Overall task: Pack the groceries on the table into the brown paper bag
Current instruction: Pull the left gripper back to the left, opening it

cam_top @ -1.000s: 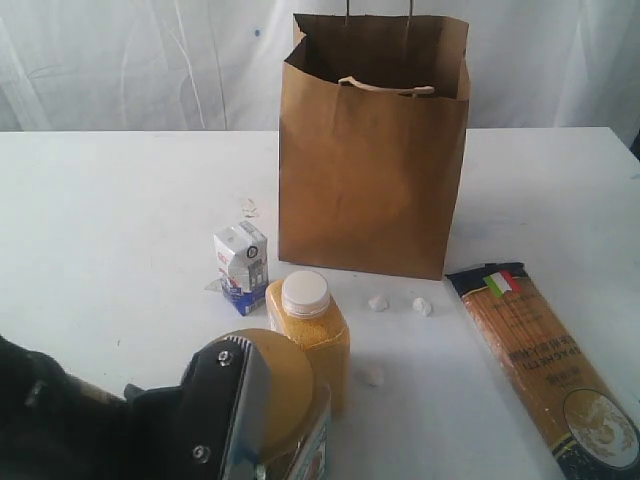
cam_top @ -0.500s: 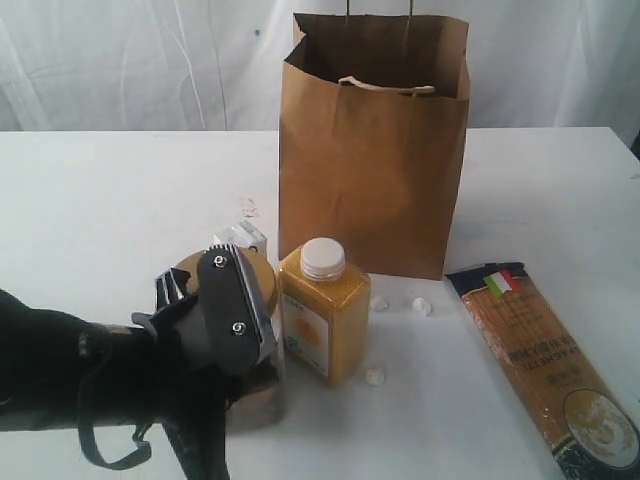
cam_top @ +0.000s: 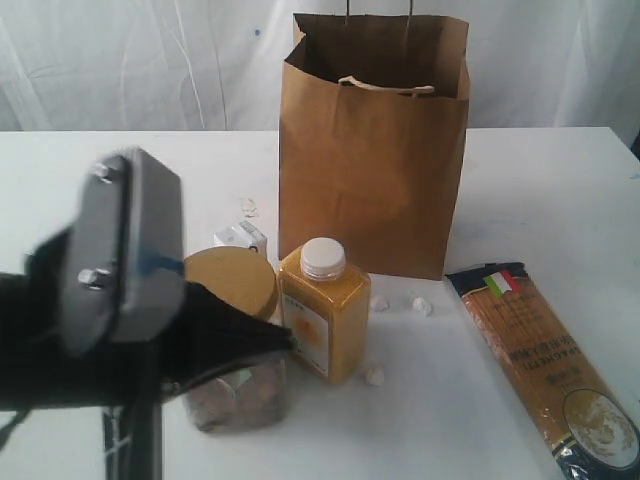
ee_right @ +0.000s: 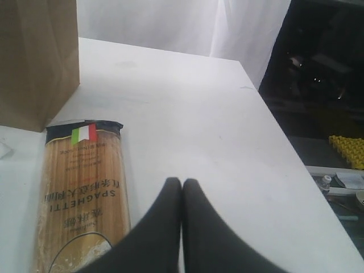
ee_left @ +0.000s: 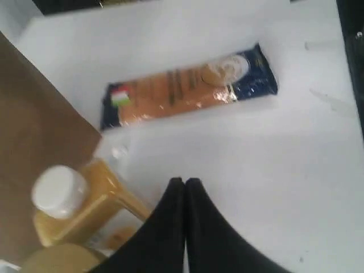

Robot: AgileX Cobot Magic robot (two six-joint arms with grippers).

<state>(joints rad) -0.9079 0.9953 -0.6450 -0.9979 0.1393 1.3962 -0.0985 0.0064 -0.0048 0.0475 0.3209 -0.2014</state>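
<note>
The brown paper bag (cam_top: 370,150) stands upright and open at the back of the table (cam_top: 100,200). In front of it are the yellow white-capped bottle (cam_top: 322,310) and the clear yellow-lidded jar (cam_top: 236,340). The small white-blue carton (cam_top: 238,236) peeks out behind the jar's lid. The long spaghetti packet (cam_top: 545,365) lies flat at the right. My left gripper (cam_top: 286,340) is shut and empty, its tips close to the bottle's near side (ee_left: 74,199). My right gripper (ee_right: 182,181) is shut and empty above the table beside the spaghetti packet (ee_right: 79,187); the exterior view does not show it.
Small white crumbs (cam_top: 377,302) lie between the bottle and the bag, and one more (cam_top: 374,375) sits beside the bottle. A white curtain hangs behind the table. The table's right edge (ee_right: 284,142) drops off to a dark floor area.
My left arm has risen and swung back to the left, uncovering the yellow-lidded jar, which now stands on the table beside the bottle. The right gripper's view gives no earlier frame.
</note>
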